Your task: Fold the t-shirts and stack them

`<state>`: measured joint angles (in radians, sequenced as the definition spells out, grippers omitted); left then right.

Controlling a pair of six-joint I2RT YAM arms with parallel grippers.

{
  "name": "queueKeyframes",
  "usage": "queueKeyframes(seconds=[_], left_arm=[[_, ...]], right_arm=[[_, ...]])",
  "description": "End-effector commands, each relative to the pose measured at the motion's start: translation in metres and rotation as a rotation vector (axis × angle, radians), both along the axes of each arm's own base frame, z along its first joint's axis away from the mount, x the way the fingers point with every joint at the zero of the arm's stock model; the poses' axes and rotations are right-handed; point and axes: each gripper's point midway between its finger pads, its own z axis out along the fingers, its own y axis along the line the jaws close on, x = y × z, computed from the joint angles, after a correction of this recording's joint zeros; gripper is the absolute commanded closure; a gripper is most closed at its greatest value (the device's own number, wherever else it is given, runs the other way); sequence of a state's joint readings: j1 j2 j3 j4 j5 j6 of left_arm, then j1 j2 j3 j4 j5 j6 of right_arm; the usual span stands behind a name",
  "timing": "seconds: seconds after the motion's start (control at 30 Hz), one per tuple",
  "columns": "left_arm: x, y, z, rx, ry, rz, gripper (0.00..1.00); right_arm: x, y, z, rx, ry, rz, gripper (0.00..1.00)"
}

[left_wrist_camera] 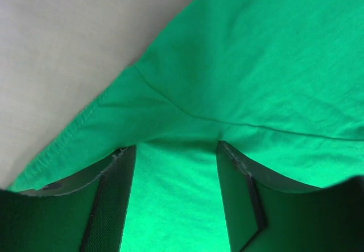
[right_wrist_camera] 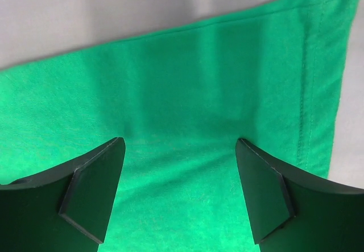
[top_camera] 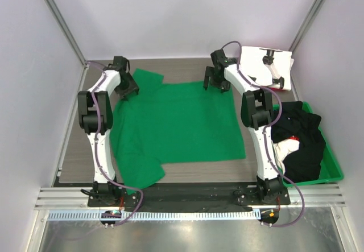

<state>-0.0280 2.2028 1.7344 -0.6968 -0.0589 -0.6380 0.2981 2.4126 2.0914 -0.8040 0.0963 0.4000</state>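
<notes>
Left gripper (left_wrist_camera: 175, 149) sits low on the green t-shirt (top_camera: 176, 121) by its far sleeve seam, jaws apart; right gripper (right_wrist_camera: 180, 144) gapes wide over the far hem corner (cloth shows between both pairs of fingers). That shirt lies spread on the table (top_camera: 71, 149); black tees (top_camera: 301, 138) fill the green bin (top_camera: 335, 172).

The bright green t-shirt (top_camera: 176, 121) lies spread flat across the middle of the counter (top_camera: 79, 149), sleeves toward the left and hem toward the right, with slight wrinkles. Black t-shirts (top_camera: 301, 144) sit crumpled in a heap in the green bin (top_camera: 335, 169) at the right. A white t-shirt with black print (top_camera: 267, 67) lies at the far right corner.
</notes>
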Motion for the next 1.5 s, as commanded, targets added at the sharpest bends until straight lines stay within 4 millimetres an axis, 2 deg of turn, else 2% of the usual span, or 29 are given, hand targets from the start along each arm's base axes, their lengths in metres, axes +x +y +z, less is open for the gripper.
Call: queueKeyframes(seconds=[0.0, 0.03, 0.07, 0.13, 0.17, 0.27, 0.3, 0.33, 0.47, 0.5, 0.53, 0.57, 0.6, 0.63, 0.7, 0.73, 0.77, 0.8, 0.83, 0.87, 0.9, 0.93, 0.97, 1.0, 1.07, 1.13, 1.17, 1.23, 1.47], left_arm=[[0.013, 0.004, -0.034, 0.033, 0.089, -0.015, 0.37], [0.021, 0.005, -0.034, 0.038, 0.091, -0.019, 0.37], [0.052, 0.004, -0.027, 0.038, 0.036, -0.019, 0.36], [0.070, 0.000, -0.015, 0.017, 0.015, -0.025, 0.35], [0.095, -0.002, 0.012, 0.006, -0.077, -0.029, 0.34], [0.112, -0.011, 0.043, -0.035, -0.165, -0.041, 0.25], [0.117, -0.014, 0.083, -0.040, -0.253, -0.044, 0.22], [0.116, -0.015, 0.099, -0.044, -0.283, -0.047, 0.20], [0.081, -0.019, 0.176, -0.021, -0.390, -0.059, 0.13], [0.063, -0.020, 0.166, -0.013, -0.348, -0.064, 0.12], [0.043, -0.018, 0.210, -0.006, -0.417, -0.061, 0.12], [0.029, -0.013, 0.220, 0.008, -0.428, -0.045, 0.13], [0.003, -0.011, 0.191, 0.014, -0.342, -0.041, 0.14], [-0.022, -0.008, 0.225, 0.019, -0.408, -0.032, 0.14], [-0.060, -0.001, 0.215, 0.039, -0.369, -0.008, 0.17], [-0.091, 0.002, 0.180, 0.046, -0.274, 0.004, 0.18], [-0.121, 0.005, 0.191, 0.042, -0.285, 0.037, 0.21], [-0.141, 0.012, 0.183, 0.069, -0.250, 0.072, 0.21], [-0.173, 0.013, 0.150, 0.084, -0.153, 0.083, 0.21], [-0.197, 0.013, 0.157, 0.079, -0.169, 0.112, 0.22], [-0.216, 0.007, 0.147, 0.087, -0.137, 0.100, 0.21], [-0.231, 0.008, 0.142, 0.101, -0.129, 0.119, 0.21], [-0.257, 0.007, 0.122, 0.108, -0.059, 0.127, 0.20], [-0.268, -0.001, 0.125, 0.075, -0.100, 0.147, 0.17], [-0.293, -0.011, 0.102, 0.036, -0.061, 0.164, 0.14], [-0.310, -0.017, 0.096, -0.020, -0.109, 0.246, 0.15], [-0.318, -0.016, 0.090, -0.026, -0.130, 0.278, 0.14], [-0.339, -0.010, 0.064, -0.045, -0.139, 0.370, 0.15], [-0.345, -0.017, 0.024, -0.011, -0.066, 0.388, 0.22]], right_arm=[[0.024, -0.013, -0.025, 0.027, 0.040, -0.037, 0.15], [0.034, -0.009, -0.022, 0.060, 0.022, -0.026, 0.15], [0.055, -0.006, -0.017, 0.086, -0.034, -0.026, 0.15], [0.073, 0.008, -0.006, 0.180, -0.091, 0.015, 0.15], [0.087, 0.012, 0.008, 0.205, -0.153, 0.024, 0.15], [0.096, 0.019, 0.034, 0.251, -0.218, 0.031, 0.15], [0.097, 0.021, 0.064, 0.268, -0.268, 0.040, 0.15], [0.096, 0.023, 0.075, 0.277, -0.288, 0.047, 0.15], [0.081, 0.022, 0.137, 0.269, -0.382, 0.086, 0.12], [0.077, 0.022, 0.150, 0.265, -0.402, 0.098, 0.11], [0.069, 0.022, 0.186, 0.271, -0.455, 0.109, 0.10], [0.058, 0.024, 0.185, 0.259, -0.441, 0.118, 0.09], [0.049, 0.023, 0.195, 0.246, -0.450, 0.124, 0.09], [0.034, 0.022, 0.224, 0.248, -0.492, 0.127, 0.09], [0.005, 0.017, 0.212, 0.214, -0.442, 0.103, 0.08], [-0.007, 0.015, 0.210, 0.207, -0.430, 0.092, 0.08], [-0.035, 0.012, 0.209, 0.200, -0.413, 0.092, 0.09], [-0.049, 0.011, 0.205, 0.200, -0.400, 0.089, 0.09], [-0.065, 0.011, 0.203, 0.216, -0.392, 0.079, 0.09], [-0.086, 0.003, 0.171, 0.181, -0.339, 0.055, 0.09], [-0.107, 0.003, 0.191, 0.198, -0.389, 0.060, 0.09], [-0.121, 0.000, 0.186, 0.197, -0.386, 0.035, 0.09], [-0.144, -0.005, 0.157, 0.179, -0.326, 0.020, 0.09], [-0.161, -0.009, 0.170, 0.202, -0.361, 0.009, 0.09], [-0.195, -0.014, 0.140, 0.234, -0.289, -0.042, 0.10], [-0.218, -0.014, 0.143, 0.291, -0.298, -0.060, 0.10], [-0.233, -0.016, 0.125, 0.302, -0.258, -0.088, 0.10], [-0.248, -0.018, 0.124, 0.332, -0.264, -0.101, 0.10], [-0.270, -0.023, 0.104, 0.304, -0.198, -0.083, 0.10]])
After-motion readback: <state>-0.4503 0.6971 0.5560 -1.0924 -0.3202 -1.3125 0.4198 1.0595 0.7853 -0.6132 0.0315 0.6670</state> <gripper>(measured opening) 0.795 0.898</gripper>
